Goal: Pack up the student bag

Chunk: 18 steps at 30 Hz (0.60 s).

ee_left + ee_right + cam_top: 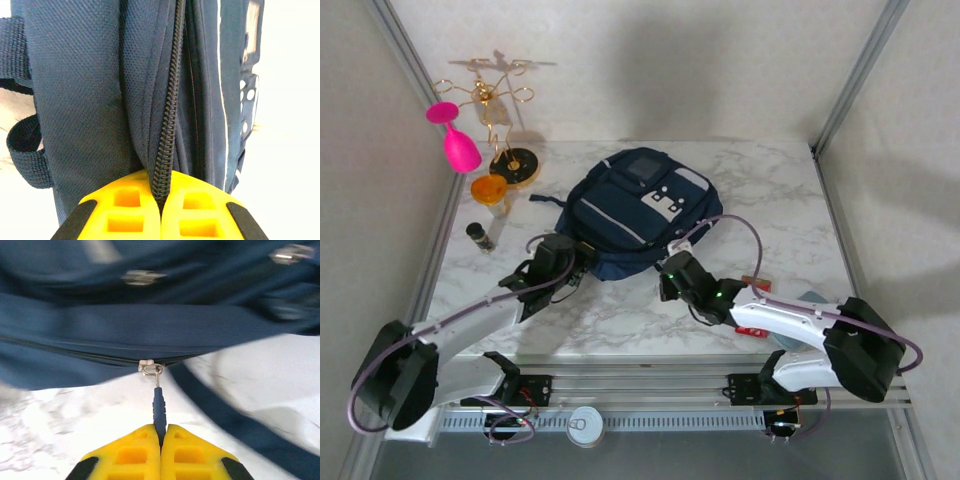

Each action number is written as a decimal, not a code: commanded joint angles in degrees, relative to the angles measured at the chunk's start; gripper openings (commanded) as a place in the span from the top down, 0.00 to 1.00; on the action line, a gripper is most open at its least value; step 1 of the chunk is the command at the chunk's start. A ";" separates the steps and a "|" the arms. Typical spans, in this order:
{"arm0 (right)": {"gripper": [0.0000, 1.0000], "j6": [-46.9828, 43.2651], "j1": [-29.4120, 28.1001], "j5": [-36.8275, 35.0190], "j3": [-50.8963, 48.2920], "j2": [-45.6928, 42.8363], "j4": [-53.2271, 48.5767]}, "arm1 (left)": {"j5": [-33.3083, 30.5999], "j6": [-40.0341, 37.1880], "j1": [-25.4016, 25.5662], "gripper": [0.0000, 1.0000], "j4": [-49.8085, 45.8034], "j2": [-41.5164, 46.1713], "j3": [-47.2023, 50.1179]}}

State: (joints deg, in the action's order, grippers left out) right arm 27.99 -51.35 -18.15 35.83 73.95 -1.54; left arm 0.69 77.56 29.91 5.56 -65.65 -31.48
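The navy student bag (pixel 632 208) lies on the marble table, its grey patch facing up. My left gripper (pixel 578 265) is at the bag's near left edge; in the left wrist view its yellow fingers (pixel 125 205) are shut on the bag's zip seam (pixel 169 120), pinching the closed teeth and the fabric (pixel 85 90) beside them. At the near right corner my right gripper (pixel 668 277) is shut on the blue zipper pull (pixel 159 409), which hangs from the metal slider (pixel 149 367) on the bag's edge (pixel 150 330). A dark strap (pixel 235 420) trails over the table.
At the back left stand a pink goblet (pixel 458 142), a gold wire rack (pixel 502 110), an orange-lidded jar (pixel 490 190) and a small dark bottle (pixel 480 236). A small reddish object (pixel 757 284) lies by the right arm. Metal frame posts (pixel 855 75) border the table.
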 commanded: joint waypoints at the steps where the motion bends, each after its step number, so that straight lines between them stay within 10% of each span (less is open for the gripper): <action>1: 1.00 2.64 7.40 -2.92 -3.78 -1.00 -1.20 | -2.56 -3.58 -2.72 1.00 -4.02 5.06 1.47; 8: 1.00 4.75 20.70 -1.92 -1.01 3.55 3.66 | -1.08 -6.44 -6.21 1.00 -8.69 8.49 3.05; 13: 1.00 -2.68 16.41 7.14 1.46 0.55 3.95 | 1.27 -11.49 -7.12 1.00 -8.77 5.91 1.61; 14: 1.00 -3.31 15.74 9.82 2.00 -0.80 2.80 | 1.77 -12.69 -7.32 0.87 -9.53 5.02 0.81; 18: 0.55 -1.98 16.69 14.96 4.11 -3.91 -2.58 | 2.24 -15.60 -6.56 0.63 -11.12 6.65 0.03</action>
State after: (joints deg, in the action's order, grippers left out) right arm 26.92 -35.59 -8.05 36.71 72.14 -0.12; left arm 3.42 66.04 23.24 -3.77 -60.77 -28.91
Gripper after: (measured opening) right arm 0.388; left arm 0.355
